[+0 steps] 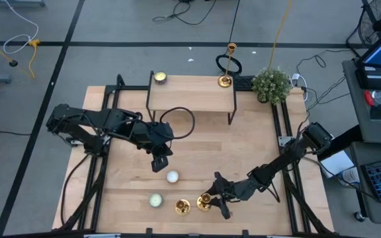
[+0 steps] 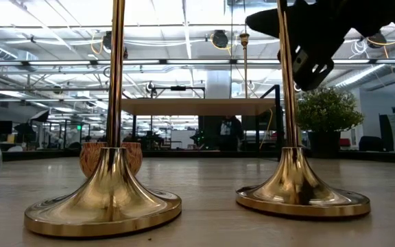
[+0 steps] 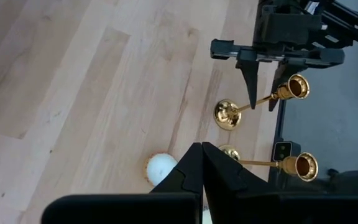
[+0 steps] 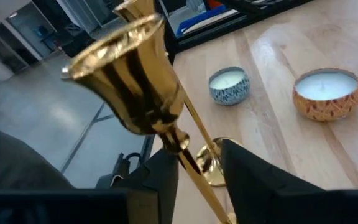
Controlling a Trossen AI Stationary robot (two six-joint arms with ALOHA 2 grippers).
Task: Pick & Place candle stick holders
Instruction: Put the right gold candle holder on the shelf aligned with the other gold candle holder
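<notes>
The right arm is reaching low across the light wooden table [image 1: 256,142] toward its near edge, its right gripper [image 1: 211,196] closing around the slim stem of a shiny brass candlestick holder [image 1: 204,200], fingers [image 4: 241,168] either side of the stem. A second brass candlestick holder [image 1: 182,207] is standing just beside it, and a third brass holder [image 1: 226,65] is standing on the raised wooden shelf [image 1: 190,92]. The left arm is extending over the table's middle, its left gripper [image 1: 159,160] hanging clenched above the white round candle [image 1: 172,176].
</notes>
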